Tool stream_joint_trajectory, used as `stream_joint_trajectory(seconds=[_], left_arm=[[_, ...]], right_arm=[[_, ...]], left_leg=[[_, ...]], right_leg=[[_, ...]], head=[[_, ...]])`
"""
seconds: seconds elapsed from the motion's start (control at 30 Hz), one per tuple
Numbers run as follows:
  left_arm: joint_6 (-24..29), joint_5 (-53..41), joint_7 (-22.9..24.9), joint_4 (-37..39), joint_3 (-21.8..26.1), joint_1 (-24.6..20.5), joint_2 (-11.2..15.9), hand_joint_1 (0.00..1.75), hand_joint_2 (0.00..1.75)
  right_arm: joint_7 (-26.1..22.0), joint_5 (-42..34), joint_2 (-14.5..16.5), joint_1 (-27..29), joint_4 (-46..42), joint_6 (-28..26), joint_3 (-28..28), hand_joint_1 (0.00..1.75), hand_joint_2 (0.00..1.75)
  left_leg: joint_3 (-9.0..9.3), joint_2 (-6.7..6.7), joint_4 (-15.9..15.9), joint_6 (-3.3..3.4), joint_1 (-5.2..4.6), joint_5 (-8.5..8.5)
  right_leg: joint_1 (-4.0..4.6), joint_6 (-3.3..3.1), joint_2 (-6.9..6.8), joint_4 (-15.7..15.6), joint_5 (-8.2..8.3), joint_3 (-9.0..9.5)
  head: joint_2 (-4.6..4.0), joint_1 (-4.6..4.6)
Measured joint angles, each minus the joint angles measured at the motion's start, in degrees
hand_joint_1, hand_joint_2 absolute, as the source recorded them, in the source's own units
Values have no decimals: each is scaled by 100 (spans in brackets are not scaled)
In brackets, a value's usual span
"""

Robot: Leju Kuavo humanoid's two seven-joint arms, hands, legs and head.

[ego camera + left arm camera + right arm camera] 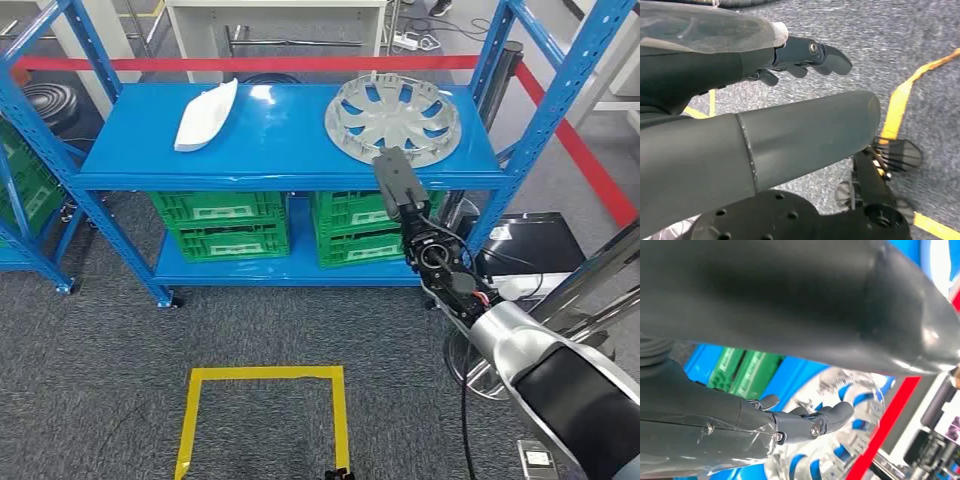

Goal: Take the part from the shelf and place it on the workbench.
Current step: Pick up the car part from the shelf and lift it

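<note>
- the blue shelf stands on grey carpet, its top deck carrying two parts, with a red tape line running behind it.
- green crates sit on the lower deck, a stack toward the left and another toward the right.
- a square of yellow tape is marked on the carpet in front of the shelf.
- the right arm reaches in from the lower right toward the front edge of the top deck.
- the silver wheel cover lies flat on the right half of the top deck, close to the front edge.
- a white curved part lies on the left half of the top deck, well apart from the wheel cover.
- the right hand is at the wheel cover's near rim; in the right wrist view its fingers are stretched out over the cover, grasping nothing.
- the left hand hangs over the carpet, its fingers loosely extended and released, nothing in them.
</note>
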Motion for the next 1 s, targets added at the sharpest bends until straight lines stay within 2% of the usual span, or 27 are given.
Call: stream_joint_trajectory(seconds=[0.1,0.17,0.23,0.27,0.3,0.37,0.4,0.43,0.47,0.53,0.57,0.6,0.63,0.7,0.77,0.83,0.87,0.9,0.93,0.97,1.0], left_arm=[[0,12,0,1,-2,-6,3,0,0],[2,21,0,1,-2,-14,7,0,0],[2,35,2,1,-2,-12,11,0,0],[2,41,3,1,-3,-11,10,0,0],[3,48,4,1,-5,-10,10,0,0],[5,58,8,1,-13,-8,6,0,0],[7,63,11,1,-20,-3,6,0,0],[8,67,15,1,-30,4,7,0,0],[9,70,16,1,-40,10,8,0,0],[10,72,17,1,-60,17,16,0,0],[11,73,17,1,-69,14,22,0,0],[12,74,17,1,-76,8,29,0,0],[13,78,17,1,-82,1,35,0,0],[14,86,17,1,-87,-14,39,0,0],[16,94,17,1,-91,-14,35,0,0],[17,104,17,1,-94,-12,33,0,0],[17,113,17,1,-94,-14,35,0,0],[17,123,17,1,-94,-13,34,0,0],[17,133,17,1,-95,-7,33,0,0],[17,142,17,1,-96,0,32,0,0],[17,148,17,1,-97,7,28,0,0]], right_arm=[[-17,-1,0,-15,-6,2,-6,0,0],[-29,-2,-1,-9,-15,10,-9,0,0],[-39,-2,-1,-5,-27,28,-16,0,0],[-44,-1,-1,-12,-34,38,-19,0,0],[-46,-1,0,-18,-42,46,-21,0,0],[-48,0,0,-17,-46,53,-21,0,0],[-47,0,0,-10,-46,54,-19,0,0],[-46,0,0,-2,-46,53,-17,0,0],[-46,1,0,4,-46,51,-15,0,0],[-44,4,0,8,-51,42,-15,0,0],[-40,7,0,4,-55,34,-16,0,0],[-33,8,0,0,-58,22,-19,0,0],[-24,12,0,-3,-62,10,-21,0,0],[-6,23,0,-6,-73,-15,-27,0,0],[2,34,-1,-7,-90,-40,-32,0,0],[9,40,-3,-5,-101,-68,-37,0,0],[16,41,-3,7,-104,-81,-37,0,0],[24,42,-4,26,-105,-95,-38,0,0],[32,42,-4,45,-107,-106,-38,0,0],[38,42,-4,59,-108,-114,-38,0,0],[42,46,-4,64,-111,-118,-39,0,0]], left_leg=[[39,25,18,-62,-36,-68],[53,72,11,-114,-49,-103],[44,76,84,-174,-38,-180],[-37,42,267,-201,-30,-283],[-195,-8,583,-225,-20,-433],[-682,-72,1433,-250,-10,-745],[-891,-82,1739,-253,-8,-800],[-1007,-87,1842,-247,-9,-744],[-999,-90,1693,-228,-10,-570],[-711,-98,888,-156,-24,-61],[-548,-99,488,-118,-40,124],[-435,-99,217,-89,-55,224],[-380,-98,87,-64,-70,244],[-349,-92,41,-26,-72,219],[-282,-82,-18,20,-52,216],[-214,-77,-52,62,-37,197],[-191,-82,-52,76,-35,176],[-166,-89,-51,78,-33,154],[-136,-98,-48,72,-29,128],[-99,-105,-43,58,-22,99],[-56,-110,-37,39,-14,66]], right_leg=[[39,-59,-140,-544,162,216],[62,-129,-100,-640,140,245],[49,-188,-39,-666,133,271],[40,-216,-17,-680,130,290],[34,-241,-1,-691,123,309],[47,-285,26,-691,93,328],[55,-299,46,-690,76,341],[61,-307,72,-690,57,361],[65,-308,101,-689,37,390],[69,-291,146,-691,-12,464],[79,-272,159,-688,-42,493],[87,-250,165,-687,-69,512],[91,-226,169,-689,-93,522],[91,-172,171,-696,-126,536],[81,-111,161,-512,-240,479],[55,-50,149,131,-543,189],[37,-24,145,575,-718,-44],[20,-3,142,932,-819,-251],[3,15,138,1094,-803,-376],[-11,29,132,1041,-677,-399],[-24,39,124,726,-443,-287]], head=[[0,-2],[0,-38],[0,-78],[0,-112],[0,-148],[0,-208],[0,-216],[0,-223],[0,-232],[0,-250],[0,-258],[0,-255],[0,-250],[0,-235],[0,-221],[0,-194],[0,-172],[0,-151],[0,-127],[0,-104],[0,-87]])
